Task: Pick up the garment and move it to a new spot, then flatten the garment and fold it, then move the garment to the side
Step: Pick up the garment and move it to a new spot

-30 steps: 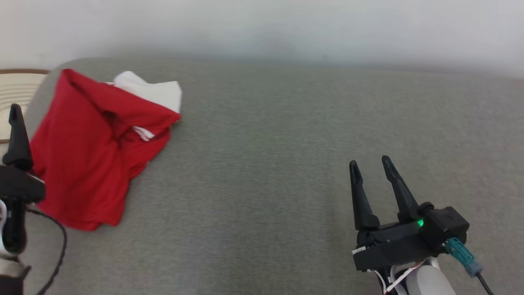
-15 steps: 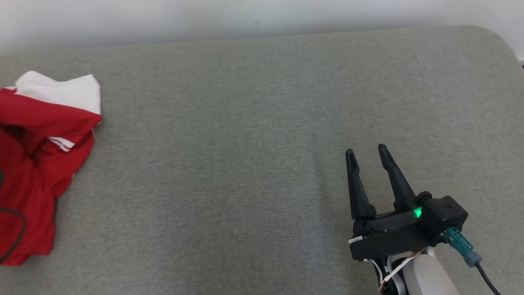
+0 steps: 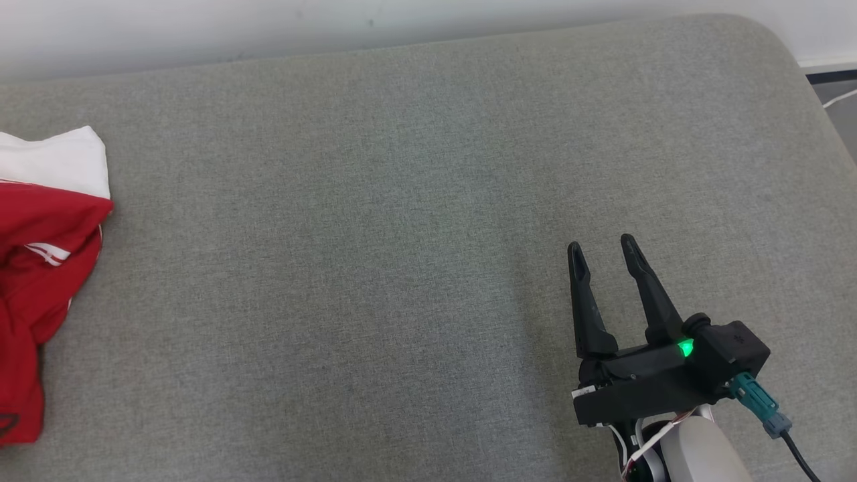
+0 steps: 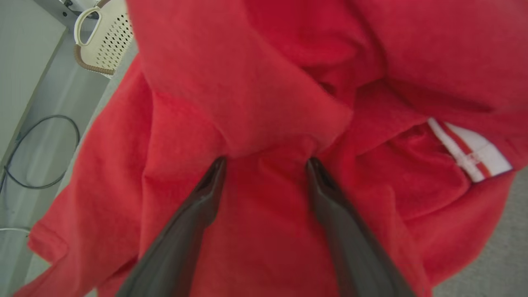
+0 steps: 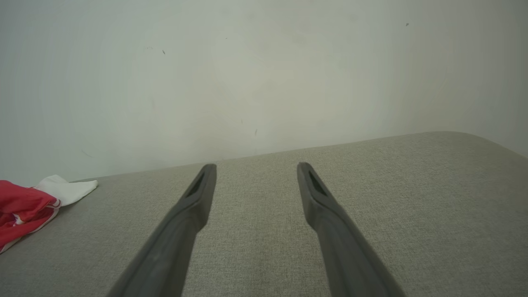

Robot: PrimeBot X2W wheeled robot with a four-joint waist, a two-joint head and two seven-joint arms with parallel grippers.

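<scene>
Lying crumpled at the left edge of the grey upholstered surface (image 3: 402, 234): the garment (image 3: 40, 227), red with a white panel on its far side and white-striped trim. The head view's left border cuts part of it off. Left wrist view: left gripper (image 4: 267, 161) sits right on the red cloth, jaws spread, both fingertips (image 4: 212, 181) tucked against a raised fold. Cloth lies between and around the fingers, not pinched. White perforated basket (image 4: 107, 41) with a brown rim and a dark cable (image 4: 41, 152) on the floor show past the garment's edge. Right gripper (image 3: 601, 244) is at near right over bare grey fabric, well apart from the garment, jaws spread, holding nothing. Green light (image 3: 684, 347) is lit on its body. Pale wall (image 3: 268, 27) runs behind the surface's far edge.
</scene>
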